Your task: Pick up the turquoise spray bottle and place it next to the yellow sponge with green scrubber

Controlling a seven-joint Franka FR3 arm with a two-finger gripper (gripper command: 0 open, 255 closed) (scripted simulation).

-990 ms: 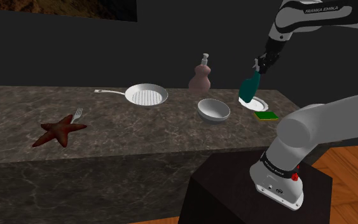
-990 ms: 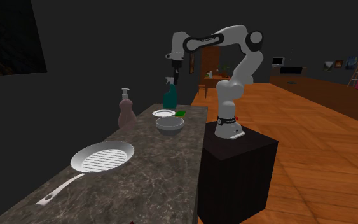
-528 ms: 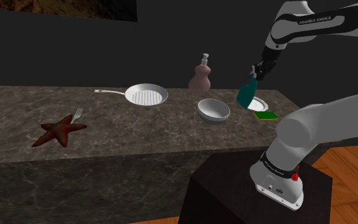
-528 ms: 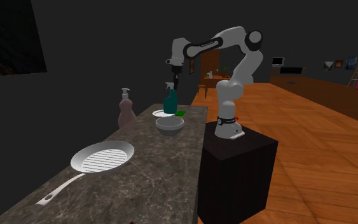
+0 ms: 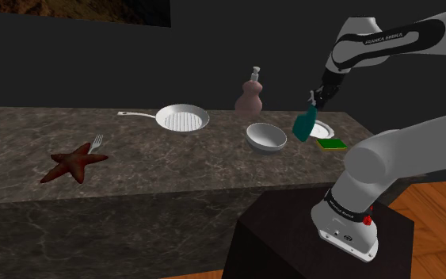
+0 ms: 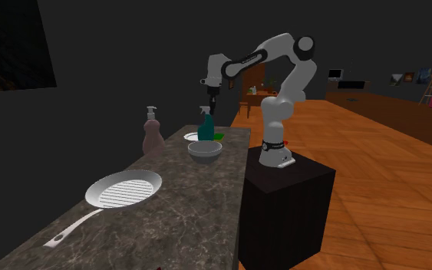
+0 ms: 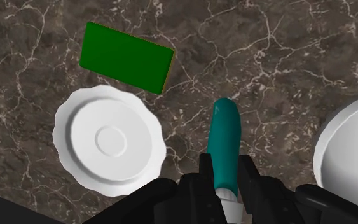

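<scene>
My black gripper (image 5: 318, 97) is shut on the neck of the turquoise spray bottle (image 5: 303, 125), which hangs tilted a little above the counter. In the wrist view the bottle (image 7: 225, 145) runs out from between the fingers (image 7: 204, 172) over bare marble, between the small white plate (image 7: 110, 139) and the white bowl (image 7: 354, 153). The sponge (image 7: 126, 57), green side up with a yellow edge, lies just past the plate. In the shoulder view the sponge (image 5: 332, 144) sits at the counter's near right end, right of the bottle. The second exterior view shows the bottle (image 6: 205, 126) above the bowl (image 6: 205, 150).
A dark marble counter (image 5: 158, 162) carries a white grill pan (image 5: 181, 120), a pinkish soap dispenser (image 5: 250, 93), a white bowl (image 5: 266, 136), a red starfish (image 5: 72, 162) and a fork (image 5: 96, 143). The counter ends just right of the sponge. My stand (image 5: 316, 246) is below.
The gripper has come down with the spray bottle and shifted slightly to the shoulder view's left, toward the gap between the bowl and the plate.
</scene>
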